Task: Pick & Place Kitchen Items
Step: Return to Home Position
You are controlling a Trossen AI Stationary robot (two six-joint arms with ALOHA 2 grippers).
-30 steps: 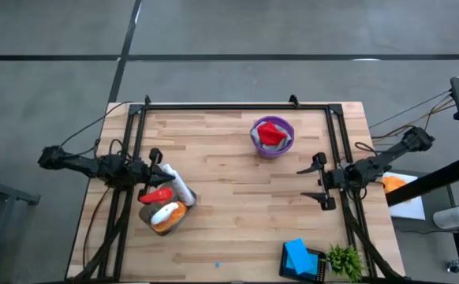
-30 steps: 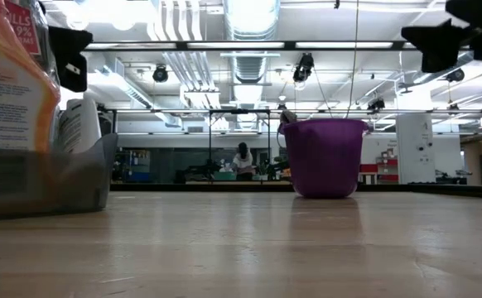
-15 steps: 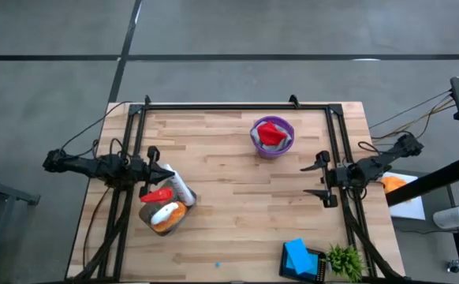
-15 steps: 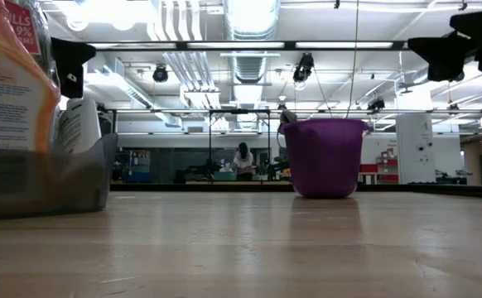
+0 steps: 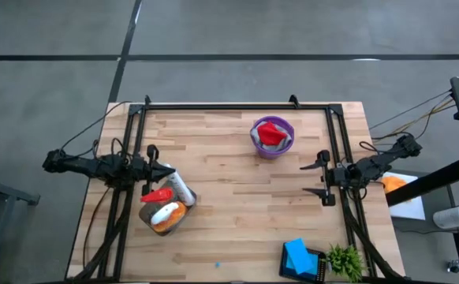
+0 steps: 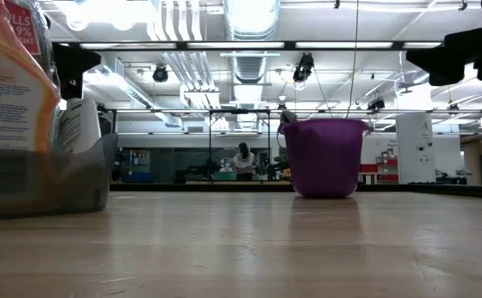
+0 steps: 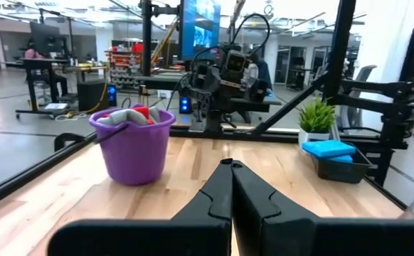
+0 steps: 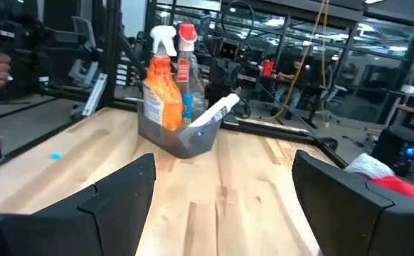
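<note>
Currently both arms sit at the sides of the wooden counter [image 5: 229, 213], lifted clear of it. The left gripper [image 5: 155, 162] hangs at the left edge, just beside the grey bin [image 5: 152, 225]. In the left wrist view its fingers [image 7: 214, 195] are clenched tip to tip with nothing between them. The right gripper [image 5: 322, 178] hovers at the right edge, well apart from every item. Its fingers [image 8: 114, 192] are released and spread wide, and they carry nothing.

The grey bin stands on the left half of the counter and holds three things. The orange spray bottle [image 5: 176, 211] and the clear spray bottle [image 5: 158, 194] with a red trigger stand upright side by side. The white bottle [image 5: 179, 186] leans tilted against the bin's wall on the side towards the middle of the counter.

Near the far edge, a little right of centre, stands a purple bucket [image 5: 255, 142]. A red cloth [image 5: 270, 132] lies in it, and the left wrist view also shows a grey cloth [image 7: 118, 117] at its rim.

At the near right corner a black bin [image 5: 316, 267] carries the blue sponges [image 5: 296, 254], piled above its rim. A small green plant [image 5: 345, 260] stands just beside it.

In the low view a person [image 6: 243, 159] shows far off in the room behind the counter.
</note>
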